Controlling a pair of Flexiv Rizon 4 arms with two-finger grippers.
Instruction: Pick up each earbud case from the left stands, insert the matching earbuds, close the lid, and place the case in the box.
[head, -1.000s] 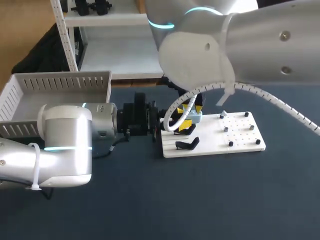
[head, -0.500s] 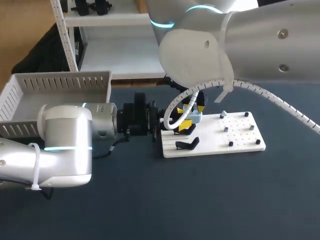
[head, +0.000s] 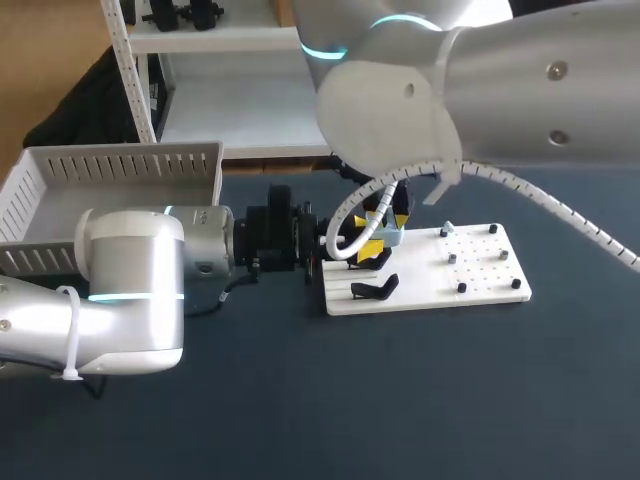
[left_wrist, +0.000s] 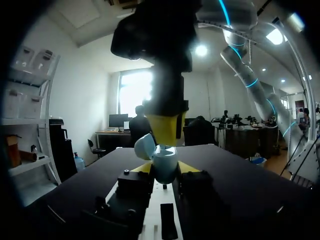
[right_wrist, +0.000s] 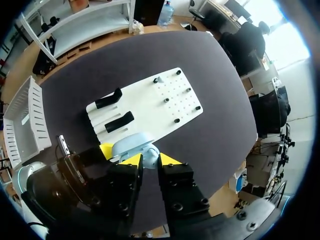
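Observation:
A light blue earbud case (left_wrist: 164, 169) stands upright with its lid (left_wrist: 145, 146) swung open, and my left gripper (left_wrist: 165, 170) is shut on its body. In the head view the case (head: 390, 237) hangs over the left part of the white board (head: 420, 282). My right gripper (left_wrist: 164, 142) comes straight down onto the case's open top. In the right wrist view the case (right_wrist: 131, 144) lies right under the right gripper (right_wrist: 150, 159). Nothing is in that gripper. Two black stands (head: 372, 290) (right_wrist: 119, 121) sit on the board with nothing on them.
Several small black pegs (head: 461, 288) stand on the right part of the board (right_wrist: 150, 107). A white slatted box (head: 120, 165) (right_wrist: 25, 115) sits at the table's back left, behind my left arm (head: 130, 290). Dark table surface lies in front of the board.

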